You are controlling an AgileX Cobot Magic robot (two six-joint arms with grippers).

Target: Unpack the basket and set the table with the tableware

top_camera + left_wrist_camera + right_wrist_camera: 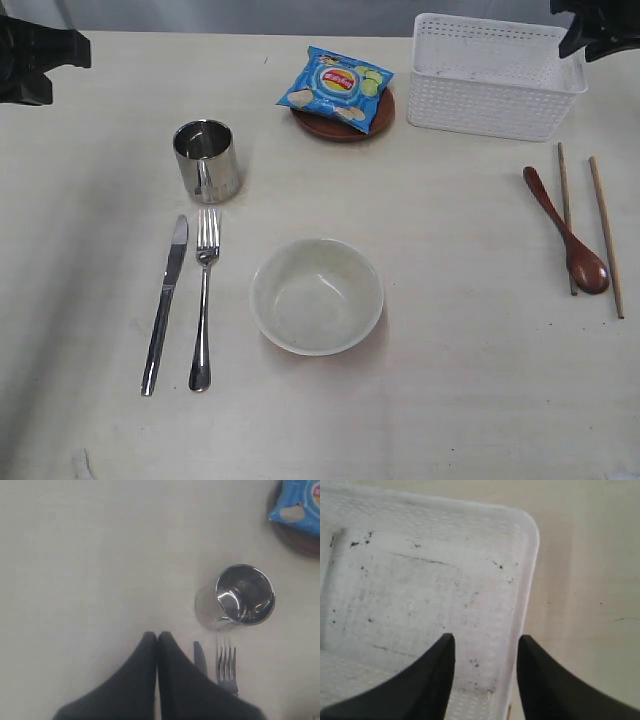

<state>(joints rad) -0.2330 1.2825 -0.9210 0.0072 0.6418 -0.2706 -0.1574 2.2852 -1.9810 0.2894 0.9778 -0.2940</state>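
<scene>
Dial: read on the exterior view, bowl at the hub, 12 o'clock toward the far edge.
Table (450,400): pale wood-grain top. It carries the whole setting.
Basket (490,100): at 1 o'clock by the far edge, upright. The right wrist view shows its floor (420,580) bare apart from dark specks, so I judge the unpacking done. Parked at the back, it leaves the eating area free.
Right gripper (487,639): between 1 and 2 o'clock, over the basket's corner. Fingers are spread with a clear gap and carry nothing.
Left gripper (157,645): at 10 o'clock, near the far left edge, above bare table. Fingers are pressed together with nothing between them. It looks parked clear of the cutlery.
Bowl (316,300): at the hub, upright and empty, where a diner's main dish would go.
Chip bag (336,85): at 12 o'clock, lying flat on the plate and covering most of it.
Plate (345,132): brown, under the bag, with only its near and right rim showing. Probably serving as a snack dish.
Cup (207,160): at 11 o'clock, steel, upright, mouth up, just beyond the fork's tines. A usual drink spot.
Knife (165,305): at 9 o'clock, handle toward the near edge, outermost.
Fork (204,300): at 9 o'clock, between knife and bowl, roughly parallel to the knife, apart from it.
Spoon (565,230): near 3 o'clock, wooden, lying across one chopstick.
Chopsticks (605,235): near 3 o'clock, one either side of the spoon's bowl, roughly parallel. Grouped as the right-hand set.
</scene>
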